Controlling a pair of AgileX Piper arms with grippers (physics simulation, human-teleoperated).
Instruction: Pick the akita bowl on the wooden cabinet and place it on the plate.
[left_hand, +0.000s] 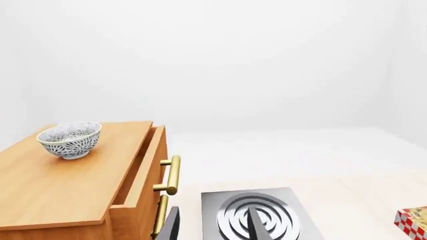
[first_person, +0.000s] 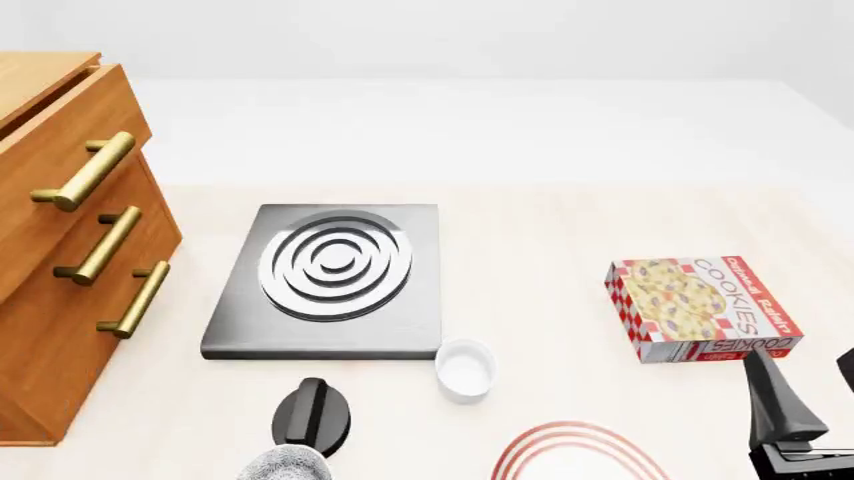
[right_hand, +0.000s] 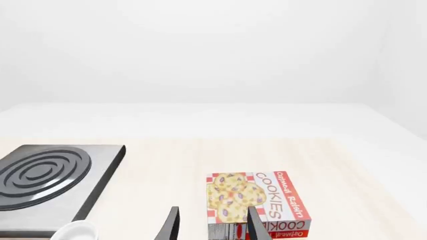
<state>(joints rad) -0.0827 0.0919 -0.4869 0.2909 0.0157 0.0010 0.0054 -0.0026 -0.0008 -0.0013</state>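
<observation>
Ahead of my left gripper (left_hand: 213, 227), up on the wooden cabinet (left_hand: 60, 185), stood the akita bowl (left_hand: 69, 140), untouched. With fingers apart and empty, I judged I should rise over the top edge and pinch the rim squarely.

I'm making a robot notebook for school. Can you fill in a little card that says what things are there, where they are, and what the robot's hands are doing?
bowl: patterned bowl standing on top of the wooden cabinet
plate: red-ringed plate, near edge of table, nothing on it
stove slab: grey stove slab beside the cabinet
small cup: white cup in front of the slab
cookie box: cookie box, right side of table
left gripper: left gripper, open, holding nothing
right gripper: right gripper, open, holding nothing
</observation>
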